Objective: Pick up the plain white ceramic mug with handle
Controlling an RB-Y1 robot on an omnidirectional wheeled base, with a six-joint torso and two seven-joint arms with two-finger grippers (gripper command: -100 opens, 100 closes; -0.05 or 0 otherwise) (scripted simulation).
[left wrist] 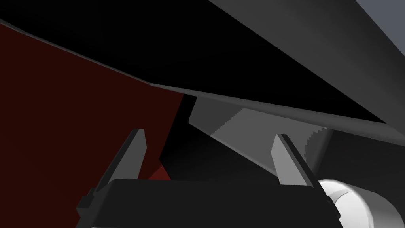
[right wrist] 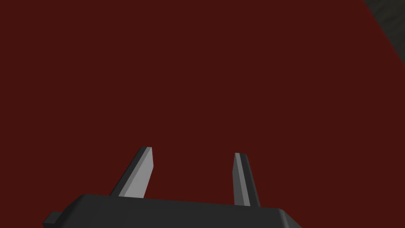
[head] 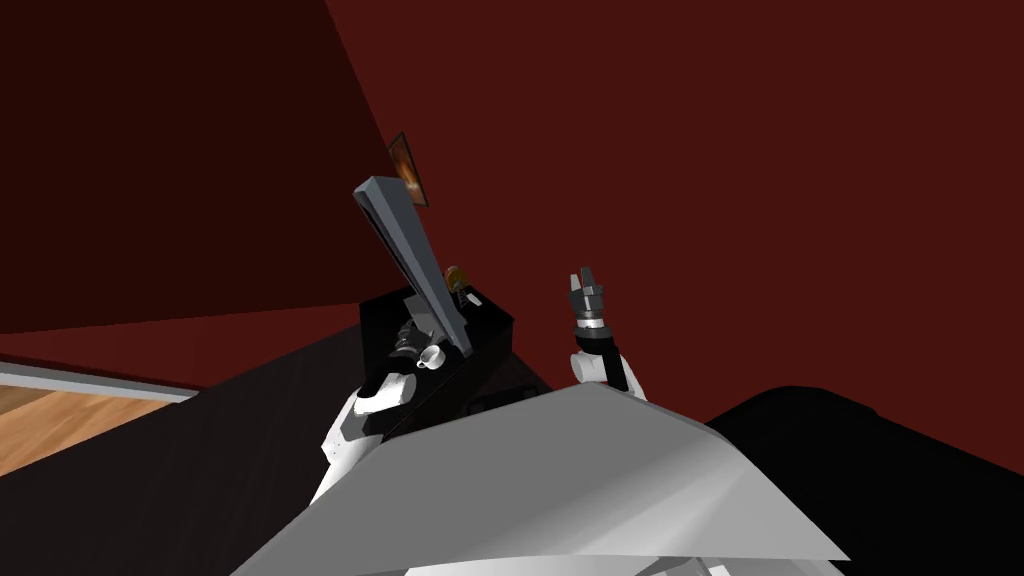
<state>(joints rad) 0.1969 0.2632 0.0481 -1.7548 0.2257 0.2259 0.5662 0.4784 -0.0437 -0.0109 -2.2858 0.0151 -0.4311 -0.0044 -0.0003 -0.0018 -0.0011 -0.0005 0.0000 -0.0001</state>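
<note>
Black cabinet (head: 492,322), one white mug (head: 431,357)

White mug (head: 431,357), dark red wall (head: 700,150), black cabinet (head: 492,326), grey panel (head: 408,245), tan floor (head: 50,422)

The mug (head: 431,357) stands on the counter (head: 490,325), at the foot of the flat panel (head: 405,245) that rises from the counter top. The left end effector (head: 405,338) is just beside the mug, on its left. A small object (head: 453,277) sits behind the panel. A framed picture (head: 408,170) hangs on the wall (head: 700,150) behind the counter. The right end effector (head: 587,283) is to the right of the counter, well apart from the mug.
</note>
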